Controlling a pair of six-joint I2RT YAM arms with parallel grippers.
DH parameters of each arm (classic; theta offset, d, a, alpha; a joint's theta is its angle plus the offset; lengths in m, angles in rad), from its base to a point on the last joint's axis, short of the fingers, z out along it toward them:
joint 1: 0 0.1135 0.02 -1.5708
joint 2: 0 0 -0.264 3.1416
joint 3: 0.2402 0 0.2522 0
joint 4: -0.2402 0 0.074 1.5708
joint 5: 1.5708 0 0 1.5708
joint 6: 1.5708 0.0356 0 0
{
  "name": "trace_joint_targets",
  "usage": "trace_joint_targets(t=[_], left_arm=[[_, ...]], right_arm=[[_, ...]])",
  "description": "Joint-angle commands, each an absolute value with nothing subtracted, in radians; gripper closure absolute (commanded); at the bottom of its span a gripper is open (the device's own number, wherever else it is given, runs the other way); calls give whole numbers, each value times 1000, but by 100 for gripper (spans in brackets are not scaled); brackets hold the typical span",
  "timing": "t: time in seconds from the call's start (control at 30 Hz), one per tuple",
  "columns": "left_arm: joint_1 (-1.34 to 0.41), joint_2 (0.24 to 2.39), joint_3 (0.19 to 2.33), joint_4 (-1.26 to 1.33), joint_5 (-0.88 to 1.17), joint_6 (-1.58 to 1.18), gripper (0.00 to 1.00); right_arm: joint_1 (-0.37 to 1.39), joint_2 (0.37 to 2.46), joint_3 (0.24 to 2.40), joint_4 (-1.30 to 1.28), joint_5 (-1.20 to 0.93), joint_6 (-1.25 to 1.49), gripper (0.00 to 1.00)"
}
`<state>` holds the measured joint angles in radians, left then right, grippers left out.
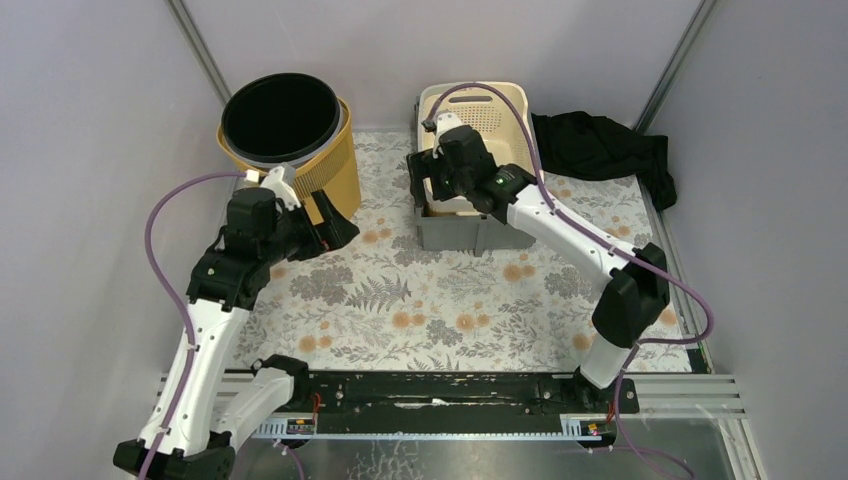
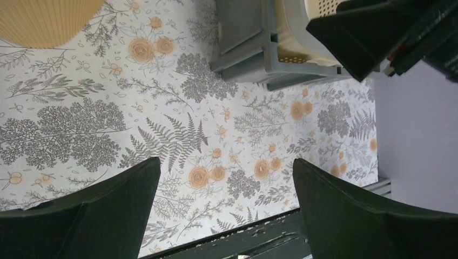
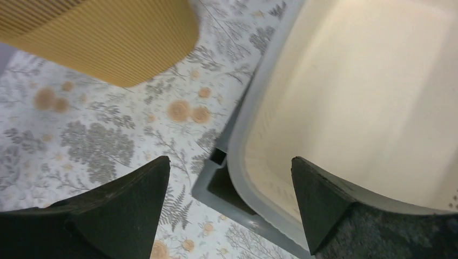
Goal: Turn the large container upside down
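Right hand (image 3: 231, 161): fingers spread, nothing gripped. It hangs over the basket (image 1: 505, 110) and straddles its left rim at the near corner. One finger is outside the wall and the other is over the inside. I cannot tell whether either finger touches the rim.

Left hand (image 2: 227, 162): fingers spread fully and empty. It is held above bare worktop (image 1: 440, 300), well to the left of the basket, and touches nothing.

Basket: cream plastic with perforated walls. It stands upright with its mouth up and nothing inside. It is seated in a grey crate (image 1: 450, 232), whose front wall shows below the basket's near end. The basket is not yet inverted.

Further out, a yellow ribbed bin (image 1: 335, 165) stands well to the left of the basket. It is upright and holds a black liner (image 1: 280, 115) whose rim rises above the bin's own. My left hand is just on the near side of this bin.

To the right of the basket, close beside it, a black cloth (image 1: 600, 148) lies crumpled.

The worktop carries a floral cover under all items.
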<state>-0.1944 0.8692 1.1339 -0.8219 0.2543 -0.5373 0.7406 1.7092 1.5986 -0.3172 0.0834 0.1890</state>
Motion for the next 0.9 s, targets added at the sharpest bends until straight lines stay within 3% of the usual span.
trace_joint_targets(t=[0.0,0.3,0.87], left_arm=[[-269,889,1117,-744,167,-514,0],[-427,925,1080,-729,20,-553,0],[-454,914,1044,-722,-1,-556,0]], right_arm=[[739,1755,1728,-459,177,160,12],[739,1894,1895,-600,305,121,23],[739,1996,1961,-703,406,115,50]])
